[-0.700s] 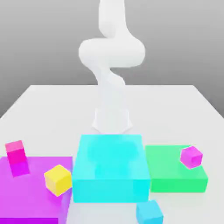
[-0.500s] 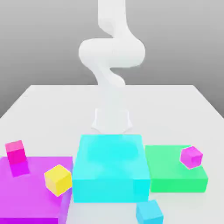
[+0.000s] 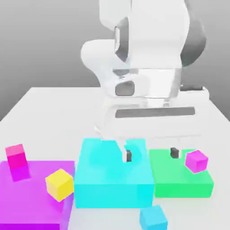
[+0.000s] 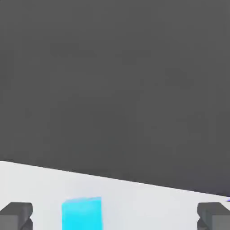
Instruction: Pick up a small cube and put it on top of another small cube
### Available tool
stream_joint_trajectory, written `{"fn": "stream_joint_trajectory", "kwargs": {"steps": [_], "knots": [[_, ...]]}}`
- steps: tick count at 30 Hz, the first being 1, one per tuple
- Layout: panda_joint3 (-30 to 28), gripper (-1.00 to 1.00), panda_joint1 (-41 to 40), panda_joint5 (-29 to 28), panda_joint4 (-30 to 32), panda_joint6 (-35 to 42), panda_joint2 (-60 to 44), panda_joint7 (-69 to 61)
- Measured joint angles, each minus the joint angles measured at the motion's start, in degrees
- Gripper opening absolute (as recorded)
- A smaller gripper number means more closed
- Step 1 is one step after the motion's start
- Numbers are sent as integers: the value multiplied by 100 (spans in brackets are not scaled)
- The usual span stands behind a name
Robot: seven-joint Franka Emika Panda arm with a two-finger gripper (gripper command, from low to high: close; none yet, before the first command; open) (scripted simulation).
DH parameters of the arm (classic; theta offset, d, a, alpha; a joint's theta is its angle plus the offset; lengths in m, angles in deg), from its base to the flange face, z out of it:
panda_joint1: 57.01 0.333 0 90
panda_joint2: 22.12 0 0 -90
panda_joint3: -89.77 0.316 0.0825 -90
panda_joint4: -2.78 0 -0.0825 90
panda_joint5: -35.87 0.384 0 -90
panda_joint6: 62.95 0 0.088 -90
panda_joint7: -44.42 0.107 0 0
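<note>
Pincer (image 3: 151, 155) stood open, right of centre; sideways drift risked knocking magenta cube (image 3: 196, 161), exterior view's right

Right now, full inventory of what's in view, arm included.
small cube: 1, pink-red, exterior view's far left
small cube: 1, yellow, exterior view's left
small cube: 1, magenta, exterior view's right
small cube: 1, blue, nearest the exterior camera
block: 1, purple, left
block: 1, cyan, middle
block: 1, green, right
table: 1, white, under the blocks
arm: 1, white, behind the blocks
gripper: 1, white with dark tips, open, empty
</note>
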Motion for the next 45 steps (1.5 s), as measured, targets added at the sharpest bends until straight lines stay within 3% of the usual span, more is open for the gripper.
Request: {"fn": "stream_joint_trajectory", "kwargs": {"steps": [10,11,18,23,31,36,41,42,45], "knots": [[-60,0,223,-211,-33,-1093,-2075,91],[-93,-100,251,-236,-61,-1213,-2226,110],[-89,-100,248,-247,-63,-1219,-2236,119],[81,-100,164,-58,134,-516,-1336,-70],[943,-100,960,284,987,281,320,-1720],[1079,-100,1675,808,1540,770,1394,-3031],[1180,-100,1755,608,1801,-70,800,-3090],[1180,100,1745,535,1827,-239,653,-3040],[1180,100,1746,535,1827,-239,653,-3040]]}}
